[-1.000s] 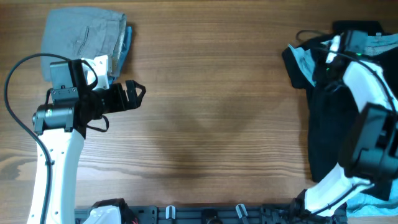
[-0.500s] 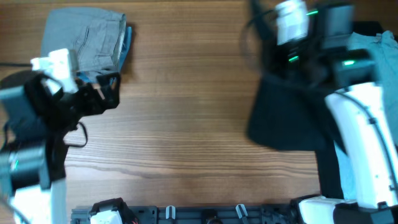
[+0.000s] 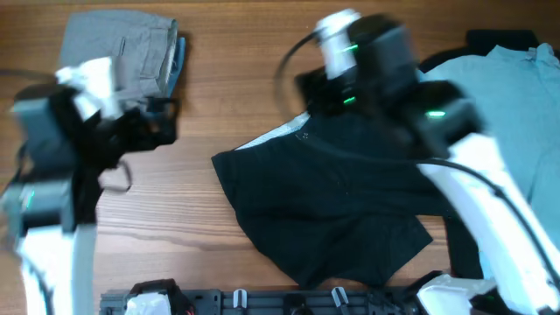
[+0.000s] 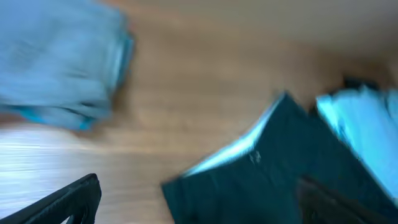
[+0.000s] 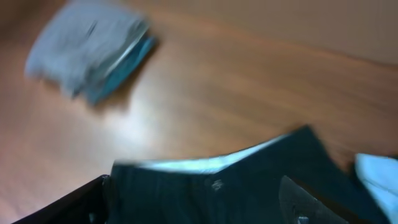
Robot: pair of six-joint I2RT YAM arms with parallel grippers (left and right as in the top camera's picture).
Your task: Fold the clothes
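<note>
A large black garment point(image 3: 332, 206) of the clothes lies spread over the middle of the table, its whitish lining point(image 3: 282, 131) showing along the far left edge. My right arm point(image 3: 385, 61) hangs blurred over its far side. The right gripper point(image 5: 196, 200) is open, its fingers wide apart with the black cloth lying below and between them. At the left, my left gripper point(image 3: 160, 122) is open and holds nothing; in the left wrist view the black garment point(image 4: 273, 168) lies ahead of it. Folded grey trousers point(image 3: 118, 44) sit at the far left.
A light-blue T-shirt point(image 3: 499, 96) lies over dark cloth at the far right. A blue fold point(image 3: 180, 54) peeks from under the grey trousers. Bare wood point(image 3: 227, 79) lies between the trousers and the black garment. A black rail point(image 3: 289, 302) runs along the near edge.
My right arm has swept left from the pile at the right, carrying the black garment to the middle, and its jaws have opened. The left arm has shifted a little.
</note>
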